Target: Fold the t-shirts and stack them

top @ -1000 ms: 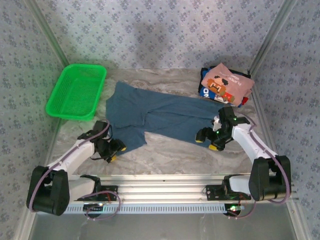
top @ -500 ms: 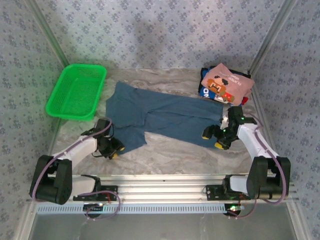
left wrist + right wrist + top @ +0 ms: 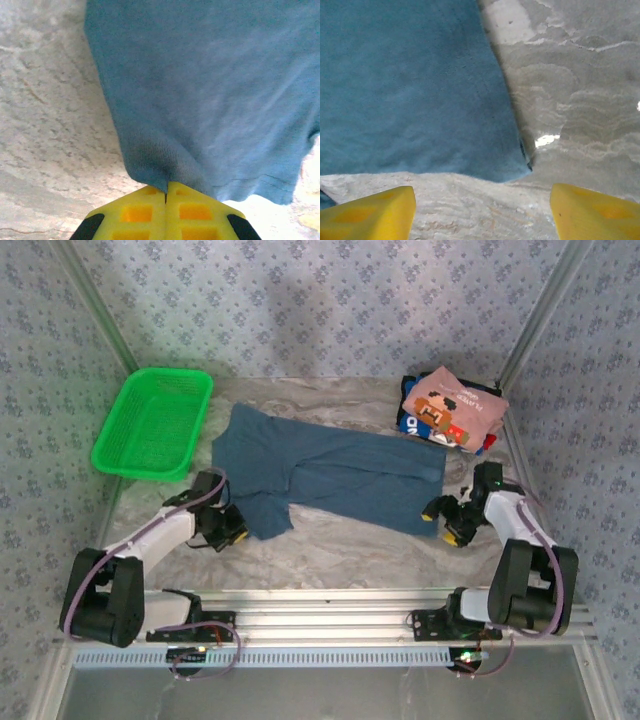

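Left wrist view: left gripper (image 3: 166, 192), jaws apart a second ago, now pinched together on the near-left edge of the teal t-shirt (image 3: 210, 100). Right gripper (image 3: 447, 522) has slid off the cloth to bare table (image 3: 340, 550) just beside the near-right corner, fingers apart, nothing held. Shirt lies spread mid-table; pink t-shirt (image 3: 452, 408) tops the far-right stack. Judgement: one side secured, other grasp pending before folding.

We look down from above and behind the arm bases, far enough to take in the whole table (image 3: 340, 545). Both wrist views sit very close, facing down at the teal t-shirt (image 3: 330, 475) — left at its near-left corner, right at its near-right corner — cloth all three share.
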You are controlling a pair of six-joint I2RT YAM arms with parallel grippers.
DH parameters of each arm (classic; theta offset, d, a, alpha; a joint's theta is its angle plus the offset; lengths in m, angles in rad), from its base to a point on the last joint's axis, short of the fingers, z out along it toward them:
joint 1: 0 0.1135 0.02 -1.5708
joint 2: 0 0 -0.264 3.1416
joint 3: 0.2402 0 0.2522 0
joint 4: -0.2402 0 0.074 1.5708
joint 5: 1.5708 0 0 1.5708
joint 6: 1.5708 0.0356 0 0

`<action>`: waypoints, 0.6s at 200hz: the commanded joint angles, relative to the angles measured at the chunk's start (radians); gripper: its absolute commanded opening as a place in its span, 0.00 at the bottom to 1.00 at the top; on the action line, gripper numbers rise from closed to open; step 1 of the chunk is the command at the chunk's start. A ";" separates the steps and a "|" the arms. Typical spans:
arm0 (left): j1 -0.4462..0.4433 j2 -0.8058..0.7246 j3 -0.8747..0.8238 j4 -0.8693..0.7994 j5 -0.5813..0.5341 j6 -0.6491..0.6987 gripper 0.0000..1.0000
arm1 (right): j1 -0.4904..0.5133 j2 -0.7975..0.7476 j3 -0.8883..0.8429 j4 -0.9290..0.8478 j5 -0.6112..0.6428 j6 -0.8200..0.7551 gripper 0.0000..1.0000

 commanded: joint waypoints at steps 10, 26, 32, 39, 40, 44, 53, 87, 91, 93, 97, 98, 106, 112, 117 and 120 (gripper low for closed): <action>-0.002 -0.049 0.019 -0.001 0.017 0.010 0.00 | -0.006 0.069 -0.037 0.101 -0.022 0.058 0.69; -0.002 -0.071 0.022 -0.003 0.015 0.005 0.00 | -0.005 0.099 -0.041 0.119 -0.034 0.076 0.68; -0.001 -0.079 0.025 -0.005 0.013 0.005 0.00 | -0.003 0.112 -0.041 0.119 -0.035 0.078 0.67; -0.002 -0.088 0.028 -0.010 0.012 0.004 0.00 | 0.000 0.122 -0.041 0.144 -0.035 0.080 0.66; -0.002 -0.089 0.028 -0.012 0.011 0.004 0.00 | 0.000 0.123 -0.041 0.144 -0.034 0.080 0.66; -0.002 -0.093 0.030 -0.014 0.010 0.005 0.00 | 0.000 0.128 -0.040 0.145 -0.033 0.081 0.65; -0.002 -0.104 0.031 -0.021 0.007 0.004 0.00 | 0.005 0.136 -0.043 0.146 -0.032 0.082 0.64; -0.002 -0.134 0.019 -0.026 -0.003 -0.007 0.00 | 0.023 0.164 -0.050 0.177 -0.030 0.099 0.51; -0.002 -0.135 0.017 -0.027 -0.003 -0.007 0.00 | 0.025 0.168 -0.049 0.182 -0.031 0.100 0.48; -0.002 -0.135 0.017 -0.028 -0.004 -0.007 0.00 | 0.026 0.170 -0.050 0.183 -0.032 0.101 0.46; -0.002 -0.137 0.016 -0.029 -0.003 -0.008 0.00 | 0.028 0.172 -0.047 0.186 -0.031 0.103 0.43; -0.002 -0.138 0.016 -0.029 -0.004 -0.008 0.00 | 0.028 0.172 -0.047 0.187 -0.032 0.103 0.42; -0.002 -0.141 0.016 -0.031 -0.004 -0.009 0.00 | 0.031 0.179 -0.042 0.190 -0.030 0.106 0.37; -0.002 -0.143 0.016 -0.034 -0.008 -0.009 0.00 | 0.034 0.184 -0.038 0.190 -0.029 0.107 0.33; -0.002 -0.146 0.016 -0.035 -0.008 -0.009 0.00 | 0.035 0.186 -0.033 0.191 -0.031 0.106 0.30; -0.002 -0.147 0.016 -0.035 -0.008 -0.009 0.00 | 0.035 0.187 -0.033 0.191 -0.031 0.106 0.29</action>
